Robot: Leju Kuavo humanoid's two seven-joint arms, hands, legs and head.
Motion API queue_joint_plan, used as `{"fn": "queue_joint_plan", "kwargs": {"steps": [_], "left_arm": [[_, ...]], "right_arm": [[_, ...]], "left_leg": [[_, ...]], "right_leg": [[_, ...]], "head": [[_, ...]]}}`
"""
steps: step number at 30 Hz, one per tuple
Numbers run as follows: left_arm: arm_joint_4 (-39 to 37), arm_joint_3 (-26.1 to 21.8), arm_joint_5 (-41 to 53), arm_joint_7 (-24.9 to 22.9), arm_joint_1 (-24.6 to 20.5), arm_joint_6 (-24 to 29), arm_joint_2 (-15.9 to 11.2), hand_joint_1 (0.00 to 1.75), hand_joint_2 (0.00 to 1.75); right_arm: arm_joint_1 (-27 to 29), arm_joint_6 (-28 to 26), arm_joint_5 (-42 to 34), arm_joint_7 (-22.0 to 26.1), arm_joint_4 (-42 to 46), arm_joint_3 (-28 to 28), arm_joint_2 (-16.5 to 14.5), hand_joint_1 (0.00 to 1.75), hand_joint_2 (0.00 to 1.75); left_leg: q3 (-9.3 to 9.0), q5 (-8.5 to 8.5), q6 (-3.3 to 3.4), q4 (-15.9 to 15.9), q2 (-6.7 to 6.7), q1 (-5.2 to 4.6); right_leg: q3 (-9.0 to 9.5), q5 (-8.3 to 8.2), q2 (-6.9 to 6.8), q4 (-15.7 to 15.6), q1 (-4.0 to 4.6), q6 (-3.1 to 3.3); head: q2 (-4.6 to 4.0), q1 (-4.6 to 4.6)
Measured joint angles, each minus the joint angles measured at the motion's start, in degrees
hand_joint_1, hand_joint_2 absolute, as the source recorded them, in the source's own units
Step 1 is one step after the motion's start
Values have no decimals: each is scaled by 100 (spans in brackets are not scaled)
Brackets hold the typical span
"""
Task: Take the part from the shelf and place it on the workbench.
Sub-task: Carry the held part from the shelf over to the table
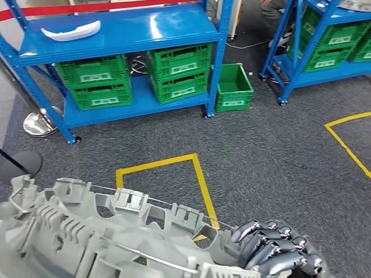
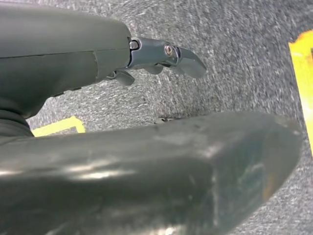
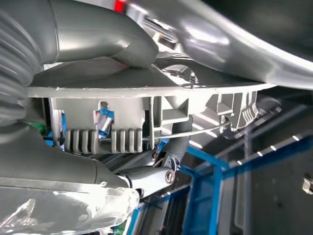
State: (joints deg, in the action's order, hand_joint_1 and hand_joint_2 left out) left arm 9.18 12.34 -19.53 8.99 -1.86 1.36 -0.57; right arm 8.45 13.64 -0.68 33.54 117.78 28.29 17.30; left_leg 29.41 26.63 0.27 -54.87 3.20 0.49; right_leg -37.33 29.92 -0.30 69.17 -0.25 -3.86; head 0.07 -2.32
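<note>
A large grey moulded part (image 1: 100, 231), ribbed and full of clips and cut-outs, lies across the lower edge of the head view, carried above the dark grey carpet (image 1: 271, 156). The right hand (image 1: 280, 252) grips its right end, dark fingers (image 1: 262, 243) curled over the part's edge; in the right wrist view the thumb (image 3: 107, 41) presses one face of the part (image 3: 147, 112) while a finger (image 3: 162, 169) hooks the opposite side, so the hand is pinching the part between them. In the left wrist view the left hand (image 2: 122, 63) is over the carpet, one finger (image 2: 169, 54) stretched out straight above it; this hand holds nothing. Yellow tape lines (image 1: 192, 168) mark the carpet just beyond the part. Further off stands a blue shelf (image 1: 131, 35) with a white curved part (image 1: 72, 30) on its top level and green crates (image 1: 94, 81) below, and a green bin (image 1: 234, 87) on the floor beside it.
</note>
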Motion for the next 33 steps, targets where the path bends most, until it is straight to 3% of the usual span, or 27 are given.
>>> {"fn": "queue_joint_plan", "kwargs": {"steps": [2,4,6,8,10,11,12,13,14,15,17,19,20,21,22,24,26,28,29,30,33], "left_arm": [[0,2,9,17,-3,1,11,0,0],[0,5,25,37,0,2,14,0,0],[0,7,37,49,-3,2,16,0,0],[0,8,44,54,-11,3,19,0,0],[0,9,49,56,-6,15,29,0,0],[0,11,50,58,5,26,36,0,0],[0,12,50,59,18,39,40,0,0],[0,13,52,60,29,51,42,0,0],[0,15,60,61,34,62,41,0,0],[0,17,74,60,35,72,40,0,0],[0,30,105,55,29,84,39,0,0],[0,63,149,24,22,95,44,0,0],[0,90,185,-3,20,105,53,0,0],[0,120,231,-30,17,116,71,0,0],[0,152,278,-55,10,129,86,0,0],[0,218,354,-87,1,152,127,0,0],[0,279,404,-115,7,170,165,0,0],[0,332,436,-136,20,181,199,0,0],[0,357,444,-146,18,184,213,0,0],[0,378,448,-163,10,185,223,0,0],[0,409,448,-210,-11,186,243,0,0]], "right_arm": [[52,32,-134,64,64,-11,-91,175,175],[107,52,-205,116,127,-32,-180,175,175],[160,58,-231,144,172,-61,-243,175,175],[210,60,-253,156,208,-91,-286,175,175],[271,68,-283,178,230,-124,-341,175,175],[312,79,-299,194,237,-144,-379,175,175],[360,91,-312,209,244,-166,-417,175,175],[414,103,-322,221,254,-192,-454,175,175],[471,112,-329,231,264,-216,-485,175,175],[523,117,-332,240,275,-237,-511,175,175],[594,120,-335,256,304,-275,-554,175,175],[644,120,-345,267,331,-309,-579,175,175],[690,120,-356,273,338,-332,-587,175,175],[752,122,-370,278,341,-359,-591,175,175],[821,131,-382,284,344,-397,-595,175,175],[920,177,-404,292,348,-485,-596,175,175],[972,245,-421,295,350,-568,-597,175,175],[1027,302,-428,292,350,-642,-601,175,175],[1052,332,-428,290,350,-676,-605,175,175],[1071,364,-428,287,350,-709,-612,175,175],[1098,464,-428,281,352,-811,-648,175,175]], "left_leg": [[-16,26,-43,-22,91,-29],[-17,43,-91,-49,186,-76],[-11,57,-137,-59,297,-86],[51,216,-195,-207,160,-70],[314,603,-229,-809,-128,-56],[500,803,-230,-1224,-209,-55],[654,924,-227,-1563,-242,-54],[732,931,-221,-1731,-256,-54],[711,821,-211,-1685,-267,-52],[588,620,-199,-1427,-302,-47],[226,224,-182,-663,-562,-14],[35,116,-170,-227,-807,20],[26,135,-154,-184,-830,21],[33,133,-127,-179,-765,22],[38,117,-92,-174,-692,23],[40,88,-22,-155,-536,34],[45,84,12,-155,-373,18],[48,87,18,-158,-193,7],[46,89,17,-159,-109,6],[41,93,12,-159,-33,5],[8,122,-39,-165,140,-24]], "right_leg": [[435,-294,-268,-819,13,16],[582,-357,-420,-1149,39,86],[534,-373,-291,-1141,44,185],[494,-413,-155,-1149,27,270],[450,-454,-22,-1158,11,331],[427,-469,53,-1157,11,348],[411,-481,131,-1157,13,355],[401,-492,213,-1155,14,353],[396,-501,297,-1152,13,345],[396,-511,379,-1148,8,330],[376,-525,535,-1119,7,292],[307,-552,675,-1082,10,234],[271,-573,742,-1077,7,196],[235,-600,809,-1088,-7,158],[203,-594,780,-1074,-9,123],[56,-403,504,-784,5,64],[-249,-5,178,-56,10,19],[-479,225,84,539,1,-7],[-446,183,65,538,0,-9],[-289,47,37,295,-1,-5],[395,-351,-234,-869,30,43]], "head": [[0,-10],[0,-3],[0,13],[0,20],[0,44],[0,54],[0,59],[0,62],[0,65],[0,67],[0,73],[1,75],[1,77],[1,76],[0,76],[0,40],[0,4],[0,1],[0,1],[0,1],[0,3]]}}
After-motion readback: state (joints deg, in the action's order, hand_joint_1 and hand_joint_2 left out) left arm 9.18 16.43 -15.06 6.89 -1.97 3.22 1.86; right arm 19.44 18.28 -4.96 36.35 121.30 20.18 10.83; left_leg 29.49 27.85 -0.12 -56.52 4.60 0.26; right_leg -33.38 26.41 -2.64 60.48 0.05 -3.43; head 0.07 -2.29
